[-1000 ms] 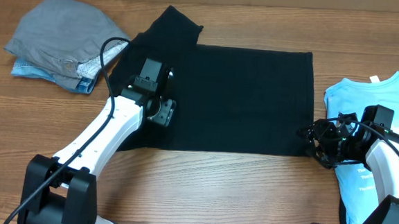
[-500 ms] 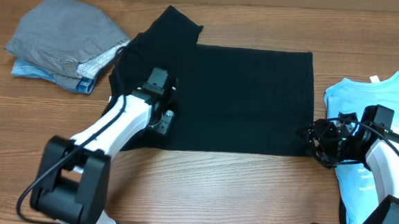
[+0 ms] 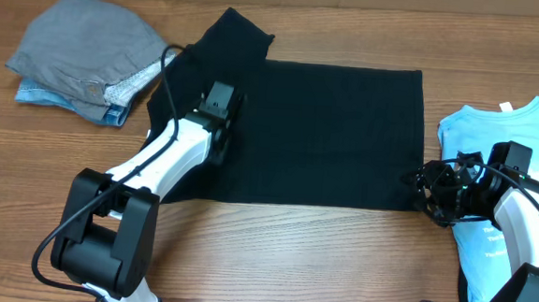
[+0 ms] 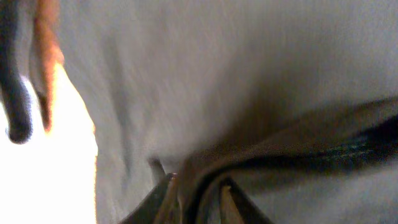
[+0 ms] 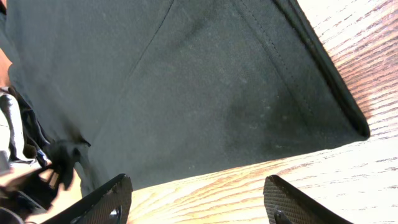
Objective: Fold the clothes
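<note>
Wood of the table [image 3: 291, 255] shows nearest. Just past it the right gripper [image 5: 198, 186] hangs at the near right corner of the black shirt [image 3: 336, 136], fingers wide apart and holding nothing; I judge it is placed to take that corner once the other side is gripped. Further in, the left gripper [image 4: 198, 196] is down on the shirt's left part, fingers close together with a ridge of cloth between them. Its view is blurred, so I cannot tell whether they clamp the fold or only straddle it. The shirt lies flat mid-table as a rough rectangle, which suggests folding is partly done, and a pinch there would let the left side be carried over. Its sleeve [image 3: 234, 36] pokes out at the far left corner. A blue shirt [image 3: 477, 136] waits just beside it on the right, and a grey pile [image 3: 88, 56] sits at the far left, right beside the black shirt.
</note>
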